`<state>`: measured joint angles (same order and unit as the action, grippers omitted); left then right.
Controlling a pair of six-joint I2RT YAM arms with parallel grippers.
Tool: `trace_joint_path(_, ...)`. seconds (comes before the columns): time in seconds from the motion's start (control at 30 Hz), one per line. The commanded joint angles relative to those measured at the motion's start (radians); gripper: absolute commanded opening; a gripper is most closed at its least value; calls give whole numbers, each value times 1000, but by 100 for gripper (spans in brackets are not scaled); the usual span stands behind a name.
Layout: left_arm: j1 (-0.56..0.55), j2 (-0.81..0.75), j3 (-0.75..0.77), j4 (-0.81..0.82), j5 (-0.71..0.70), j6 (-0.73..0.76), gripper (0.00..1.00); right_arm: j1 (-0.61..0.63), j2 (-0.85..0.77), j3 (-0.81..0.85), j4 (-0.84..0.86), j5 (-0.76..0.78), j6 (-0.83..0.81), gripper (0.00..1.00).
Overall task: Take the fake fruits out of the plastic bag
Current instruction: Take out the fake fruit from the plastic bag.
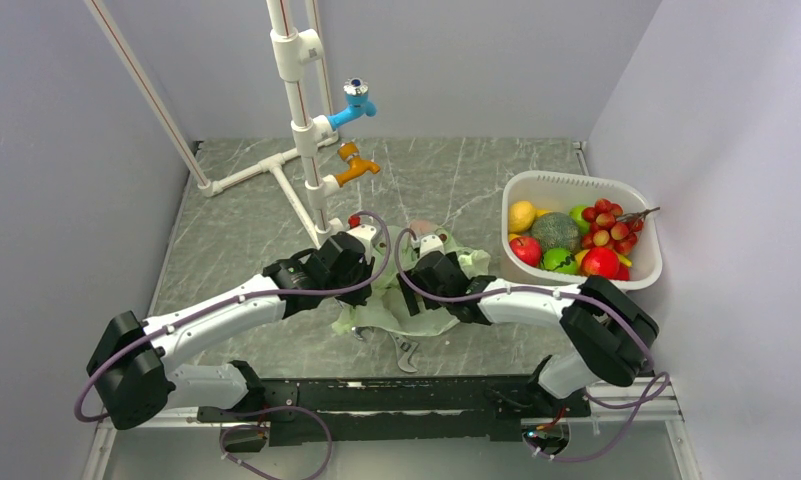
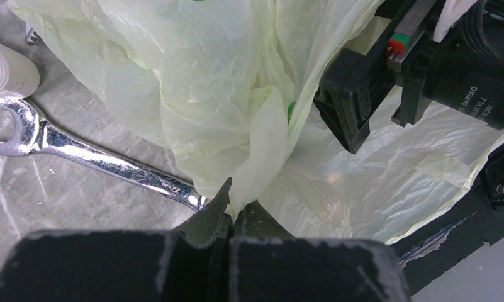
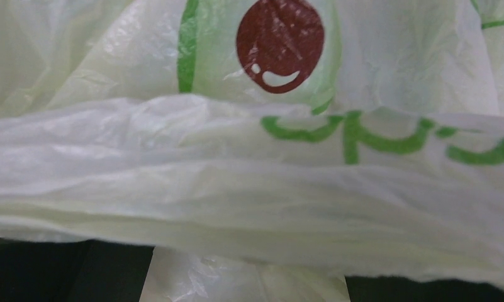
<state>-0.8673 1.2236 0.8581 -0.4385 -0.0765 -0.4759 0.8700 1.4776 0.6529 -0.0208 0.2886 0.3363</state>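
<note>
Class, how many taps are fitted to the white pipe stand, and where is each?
2. The blue tap is higher on the upright pipe; the orange tap is just below it, both pointing right. None seems hidden.

"DAMIAO" on motor label (image 2: 481, 99) (upside down)

I see a chrome wrench (image 2: 98, 158) on the table (image 2: 60, 201), its end just left of my left gripper (image 2: 231, 212). White tub (image 1: 566, 180) well to its right. Pipe stand (image 1: 294, 100), blue tap (image 1: 357, 100), orange tap (image 1: 356, 166) beyond.
</note>
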Motion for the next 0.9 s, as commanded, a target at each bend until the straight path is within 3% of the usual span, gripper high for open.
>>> trace_joint_path(0.0, 2, 9, 20, -2, -6, -4, 0, 11, -4, 38, 63, 37, -37, 100)
trace_joint_path(0.27, 1, 10, 34, -8, -9, -10, 0, 10, 105, 147, 98, 48, -84, 98)
trace_joint_path(0.5, 1, 2, 24, -11, -13, -10, 0, 11, 98, 135, 114, 24, -104, 83)
trace_joint_path(0.6, 1, 4, 24, -10, -15, -10, 0, 11, 42, 90, 123, -27, -71, 84)
trace_joint_path(0.77, 1, 3, 23, -5, -20, -8, 0, 10, -42, 9, 216, -32, -87, 96)
trace_joint_path(0.87, 1, 3, 33, -9, -25, -4, 0, 10, -41, 33, 230, -41, -123, 97)
